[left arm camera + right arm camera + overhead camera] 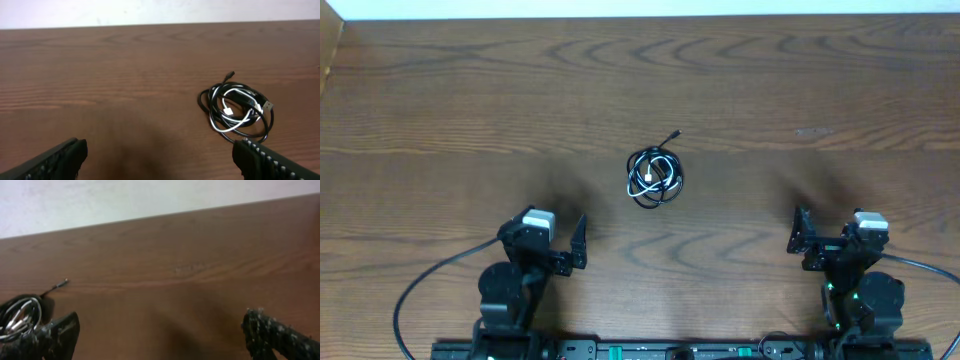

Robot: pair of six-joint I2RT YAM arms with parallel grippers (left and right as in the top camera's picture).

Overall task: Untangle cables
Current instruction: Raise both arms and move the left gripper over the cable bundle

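Note:
The cables [654, 177] lie as one small tangled bundle at the middle of the wooden table: a black cord and a white cord coiled together, with a black plug end sticking out toward the far right. The bundle shows at the right of the left wrist view [236, 110] and at the lower left edge of the right wrist view [20, 316]. My left gripper [580, 242] is open and empty near the front left. My right gripper [799, 232] is open and empty near the front right. Both are well short of the bundle.
The brown wooden table [470, 100] runs to a pale wall at the back. Thick black arm wires [430, 285] loop beside the left arm base and run right from the right arm base [920, 265]. The arm bases stand along the front edge.

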